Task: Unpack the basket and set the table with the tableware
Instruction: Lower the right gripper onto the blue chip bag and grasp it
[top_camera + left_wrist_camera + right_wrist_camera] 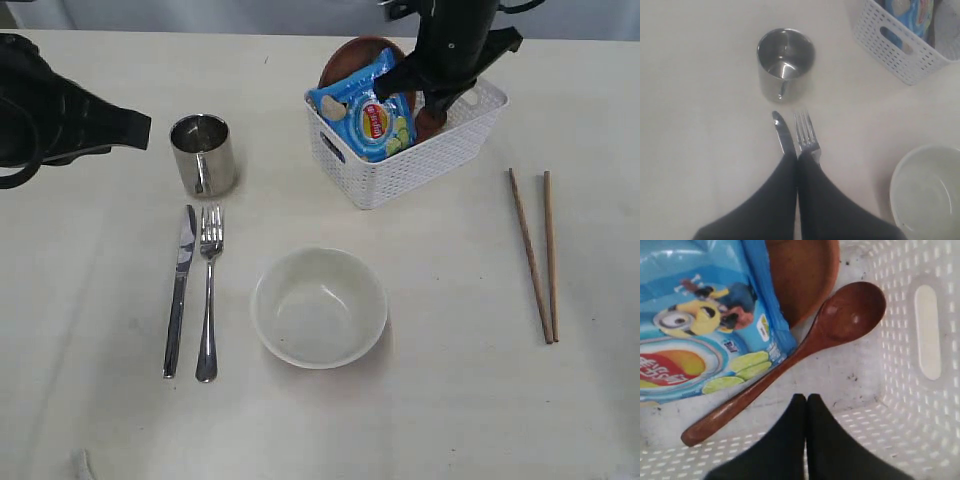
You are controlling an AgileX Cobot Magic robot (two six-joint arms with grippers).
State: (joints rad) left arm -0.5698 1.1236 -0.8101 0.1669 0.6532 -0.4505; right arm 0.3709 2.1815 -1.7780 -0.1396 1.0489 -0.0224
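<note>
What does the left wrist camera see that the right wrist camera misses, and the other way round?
Only the left wrist view: the steel mug, the knife and fork side by side, part of the cream bowl, the table, and the basket from outside. Only the right wrist view: the wooden spoon on the basket's floor and the brown plate, partly covered by the snack bag. Both: the white basket, the blue snack bag, and a shut black tool, the left tool in one, the right tool in the other.
</note>
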